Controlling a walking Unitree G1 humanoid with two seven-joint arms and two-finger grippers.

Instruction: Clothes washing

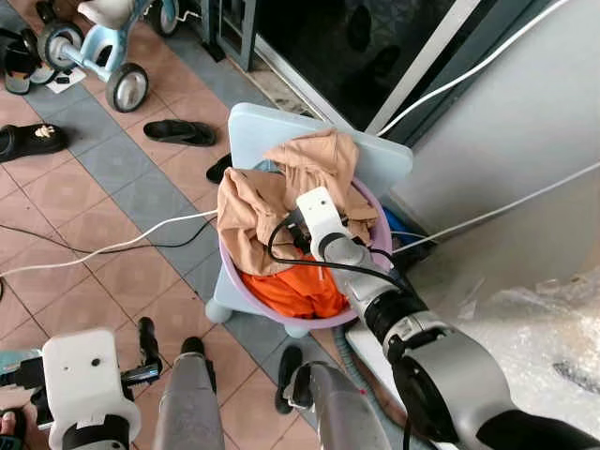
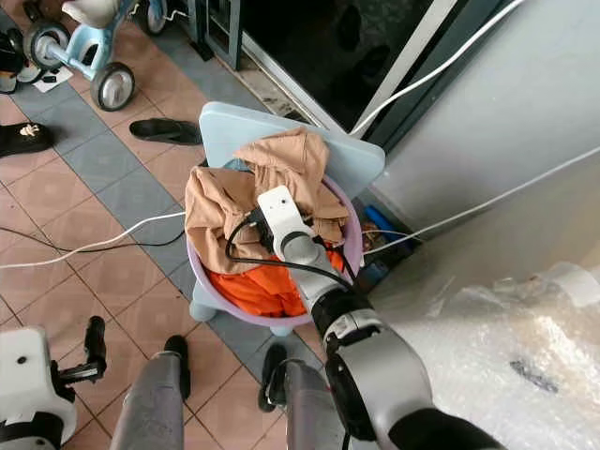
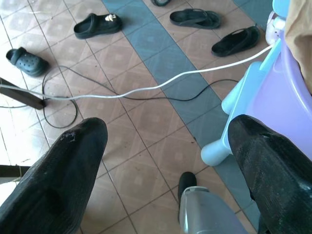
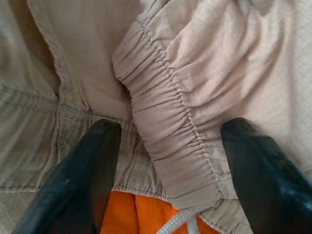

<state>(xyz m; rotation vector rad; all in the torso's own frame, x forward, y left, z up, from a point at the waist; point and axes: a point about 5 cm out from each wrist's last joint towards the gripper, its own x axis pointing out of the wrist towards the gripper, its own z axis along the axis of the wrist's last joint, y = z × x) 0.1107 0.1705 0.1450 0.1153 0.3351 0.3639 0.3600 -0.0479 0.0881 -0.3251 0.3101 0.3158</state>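
Tiled entry or porch of a lived-in home — terracotta and grey-blue floor tiles [image 1: 112,164], a dark sliding glass door [image 1: 347,47] in a metal frame. Black sandals [image 1: 178,132] and clogs [image 3: 28,61] scattered about, a child's pale-blue tricycle [image 1: 98,42] parked in the corner. White cable [image 1: 103,248] trailing across the floor. Lilac laundry basin [image 1: 375,281] heaped with tan clothes [image 1: 281,192] and an orange garment [image 1: 300,291] — set on a light-blue plastic stool [image 1: 258,127] beside a grey wall [image 1: 525,112].

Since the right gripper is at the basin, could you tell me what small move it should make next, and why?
Probably lower and close: the right gripper is open, its fingers straddling the tan garment's elastic waistband atop the basin, not yet pinching it.
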